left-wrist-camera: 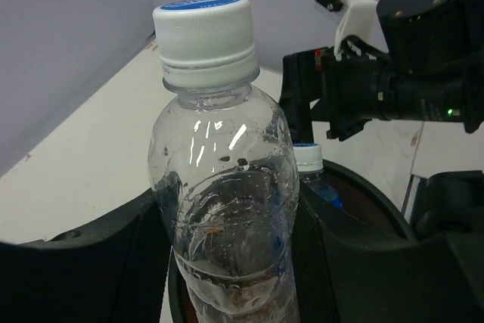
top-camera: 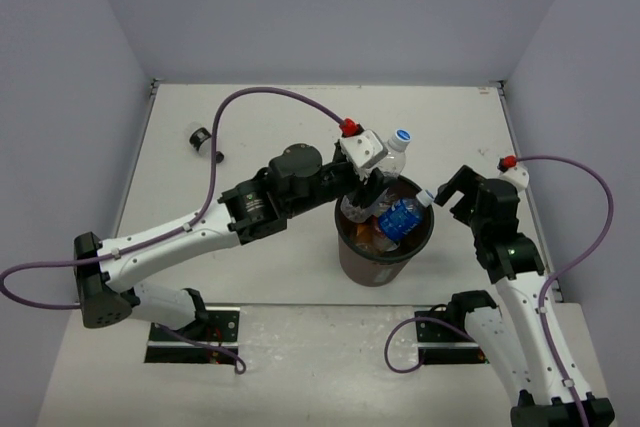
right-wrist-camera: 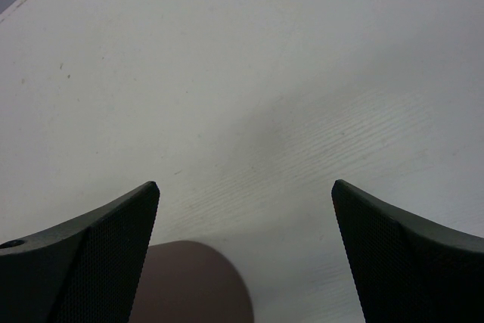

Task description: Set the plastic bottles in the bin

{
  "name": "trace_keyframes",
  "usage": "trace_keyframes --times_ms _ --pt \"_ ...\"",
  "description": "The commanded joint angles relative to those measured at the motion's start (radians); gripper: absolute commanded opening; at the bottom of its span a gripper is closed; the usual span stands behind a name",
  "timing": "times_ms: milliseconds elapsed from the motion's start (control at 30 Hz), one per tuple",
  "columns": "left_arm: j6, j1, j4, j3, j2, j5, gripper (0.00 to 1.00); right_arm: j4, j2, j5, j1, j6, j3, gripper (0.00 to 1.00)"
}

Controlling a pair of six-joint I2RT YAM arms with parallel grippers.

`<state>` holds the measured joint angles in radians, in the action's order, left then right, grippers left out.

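My left gripper (top-camera: 378, 187) is shut on a clear label-less bottle with a white and blue cap (top-camera: 396, 151), holding it tilted over the far rim of the dark brown bin (top-camera: 385, 262). In the left wrist view this bottle (left-wrist-camera: 223, 179) fills the gap between my fingers (left-wrist-camera: 91, 270), its cap pointing up. Inside the bin lie a blue-labelled bottle (top-camera: 403, 215) and something orange (top-camera: 364, 232); a white cap (left-wrist-camera: 308, 156) shows past the held bottle. My right gripper (top-camera: 452, 190) is open and empty just right of the bin; its wrist view shows the bin's wall (right-wrist-camera: 193, 285) low between the jaws.
A small clear bottle with a black label lies on the white table at the far left. Purple cables loop from both arms. Grey walls close in the table on the left, right and far sides.
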<state>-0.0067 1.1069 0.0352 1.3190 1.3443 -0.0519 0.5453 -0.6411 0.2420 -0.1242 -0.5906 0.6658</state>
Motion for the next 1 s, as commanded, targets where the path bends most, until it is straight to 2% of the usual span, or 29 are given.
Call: trace_keyframes --times_ms 0,100,233,367,567,633,667,700,767,900,967 --pt "0.098 0.004 0.022 0.014 0.010 -0.070 0.49 -0.036 -0.007 0.001 0.001 0.010 0.003 0.99" --pt "0.084 0.005 0.033 0.007 0.014 -0.078 0.56 -0.036 -0.012 0.000 0.003 0.009 0.001 0.99" --pt "0.068 0.004 0.042 -0.003 0.024 -0.049 0.73 -0.031 -0.015 0.005 0.001 0.009 0.004 0.99" --pt "0.047 0.005 0.048 -0.001 0.028 -0.033 0.80 -0.031 -0.017 0.009 0.001 0.009 0.003 0.99" --pt "0.037 0.005 0.048 -0.001 0.030 -0.002 0.84 -0.027 -0.019 0.013 0.001 0.006 0.003 0.99" --pt "0.030 0.005 0.048 0.003 0.028 -0.011 0.92 -0.027 -0.018 0.013 0.003 0.006 0.003 0.99" --pt "0.023 0.005 0.049 0.006 0.026 -0.024 0.99 -0.027 -0.018 0.014 0.003 0.006 0.003 0.99" --pt "0.020 0.004 0.050 0.015 0.021 -0.052 1.00 -0.027 -0.018 0.013 0.002 0.006 0.003 0.99" --pt "0.010 0.004 0.059 0.024 0.012 -0.080 1.00 -0.027 -0.020 0.011 0.002 0.006 0.003 0.99" --pt "-0.081 -0.009 0.112 0.104 -0.021 -0.327 1.00 -0.025 -0.022 0.009 0.002 0.007 0.010 0.99" --pt "-0.130 -0.077 0.146 0.132 -0.042 -0.355 1.00 -0.025 -0.025 0.025 0.001 0.007 0.021 0.99"
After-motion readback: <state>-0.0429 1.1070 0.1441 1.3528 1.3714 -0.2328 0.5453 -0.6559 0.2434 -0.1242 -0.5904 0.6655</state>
